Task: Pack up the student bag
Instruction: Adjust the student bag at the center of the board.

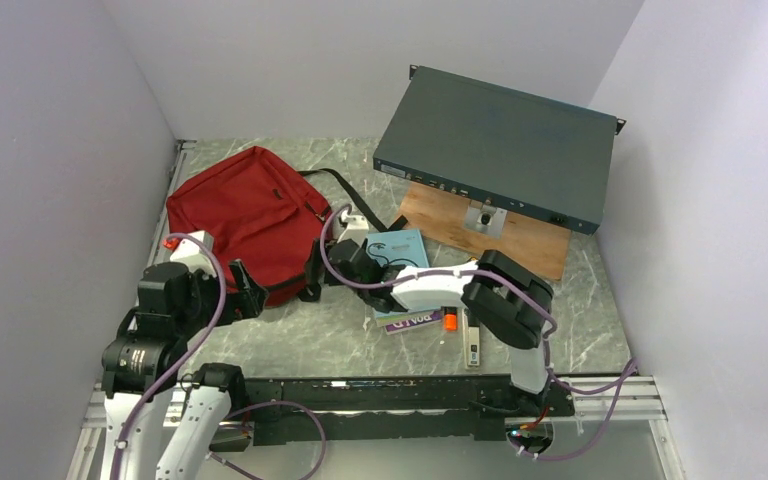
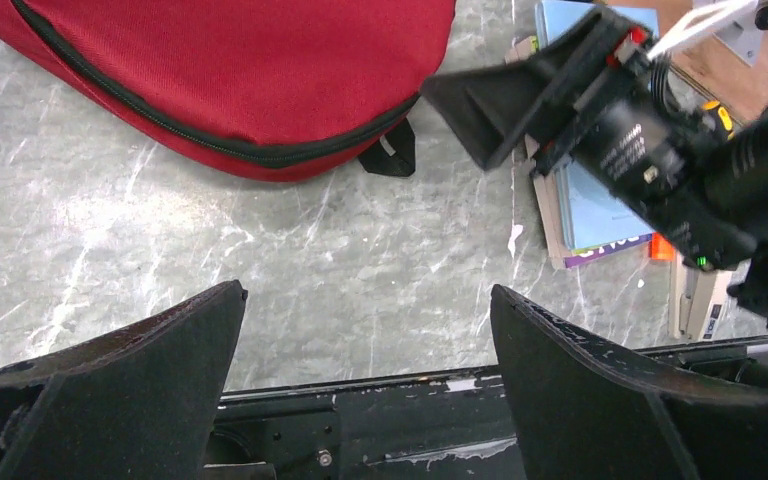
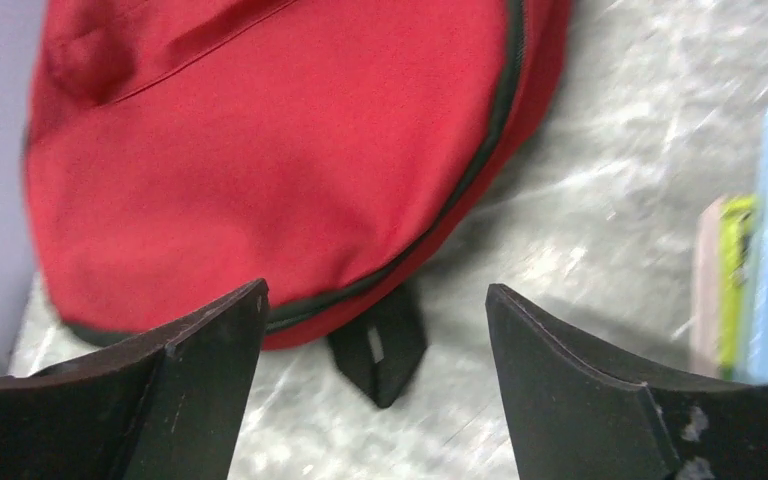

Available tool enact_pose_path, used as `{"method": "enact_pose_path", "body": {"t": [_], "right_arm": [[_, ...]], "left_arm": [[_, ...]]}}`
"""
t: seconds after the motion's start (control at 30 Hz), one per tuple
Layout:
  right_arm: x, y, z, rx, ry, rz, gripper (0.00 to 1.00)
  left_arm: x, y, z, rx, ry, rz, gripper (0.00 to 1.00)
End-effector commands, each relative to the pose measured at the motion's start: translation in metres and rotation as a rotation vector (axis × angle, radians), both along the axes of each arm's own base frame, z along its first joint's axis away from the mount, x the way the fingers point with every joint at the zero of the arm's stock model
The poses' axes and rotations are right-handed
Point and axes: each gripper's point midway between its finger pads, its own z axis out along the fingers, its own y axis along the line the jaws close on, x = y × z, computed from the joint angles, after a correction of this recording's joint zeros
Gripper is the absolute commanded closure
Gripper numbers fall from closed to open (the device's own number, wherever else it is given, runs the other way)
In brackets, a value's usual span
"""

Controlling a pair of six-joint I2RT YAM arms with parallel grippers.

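The student bag [image 1: 245, 215] is a dark red fabric backpack with black zips, lying flat at the back left of the table. It also shows in the left wrist view [image 2: 230, 70] and the right wrist view [image 3: 260, 150]. My left gripper [image 1: 247, 290] is open and empty, over bare table just in front of the bag's near edge [image 2: 368, 295]. My right gripper [image 1: 345, 258] is open and empty at the bag's near right corner, over a black strap tab [image 3: 380, 345]. A stack of books [image 1: 405, 250] lies right of the bag.
A flat dark teal metal box [image 1: 500, 145] rests tilted on a wooden board [image 1: 520, 240] at the back right. A purple book [image 1: 407, 321], a small orange item [image 1: 450, 321] and a white stick-like item [image 1: 472, 340] lie near the front. Walls stand close on the left and right.
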Motion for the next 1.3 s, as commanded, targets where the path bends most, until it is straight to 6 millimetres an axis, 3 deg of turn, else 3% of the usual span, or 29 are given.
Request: {"method": "enact_pose_path", "body": {"t": [0.0, 0.07, 0.17, 0.33, 0.37, 0.47, 0.5, 0.6, 0.7, 0.87, 0.93, 1.07, 1.2, 1.27], "right_arm": [[0.031, 0.009, 0.015, -0.051, -0.106, 0.072, 0.21], [0.041, 0.012, 0.004, -0.102, -0.11, 0.107, 0.27], [0.056, 0.019, 0.003, -0.162, -0.159, 0.12, 0.29], [0.072, 0.024, -0.012, -0.137, -0.143, 0.125, 0.39], [0.071, 0.027, -0.014, -0.137, -0.141, 0.135, 0.47], [0.06, 0.035, -0.019, -0.144, -0.14, 0.181, 0.93], [0.051, 0.038, -0.022, -0.147, -0.136, 0.195, 1.0], [0.008, 0.044, -0.021, -0.095, -0.113, 0.273, 1.0], [-0.043, 0.037, -0.016, -0.049, -0.11, 0.326, 1.0], [-0.108, 0.027, -0.011, 0.018, -0.056, 0.45, 1.0], [-0.126, 0.026, -0.008, 0.027, -0.056, 0.514, 0.86], [-0.124, -0.002, 0.007, 0.002, -0.113, 0.476, 0.61], [-0.104, -0.035, 0.035, -0.105, -0.199, 0.399, 0.46], [-0.098, -0.045, 0.043, -0.097, -0.219, 0.452, 0.42]], "left_arm": [[0.002, -0.003, -0.002, 0.013, 0.0, -0.04, 0.01], [0.005, -0.008, -0.002, -0.009, 0.004, -0.059, 0.01], [0.011, -0.024, -0.003, -0.069, 0.01, -0.127, 0.01], [0.022, -0.035, -0.013, -0.118, 0.054, -0.159, 0.01], [0.024, -0.036, -0.015, -0.124, 0.062, -0.159, 0.01], [0.026, -0.038, -0.026, -0.148, 0.095, -0.144, 0.01], [0.026, -0.04, -0.03, -0.159, 0.103, -0.142, 0.01], [0.026, -0.039, -0.033, -0.167, 0.12, -0.123, 0.01], [0.027, -0.038, -0.032, -0.173, 0.114, -0.107, 0.01], [0.033, -0.053, -0.039, -0.288, 0.104, -0.114, 0.01], [0.036, -0.07, -0.043, -0.387, 0.109, -0.164, 0.01], [0.033, -0.1, -0.067, -0.584, 0.181, -0.274, 0.02], [0.032, -0.096, -0.085, -0.551, 0.22, -0.243, 0.02], [0.033, -0.088, -0.085, -0.494, 0.216, -0.212, 0.02]]}}
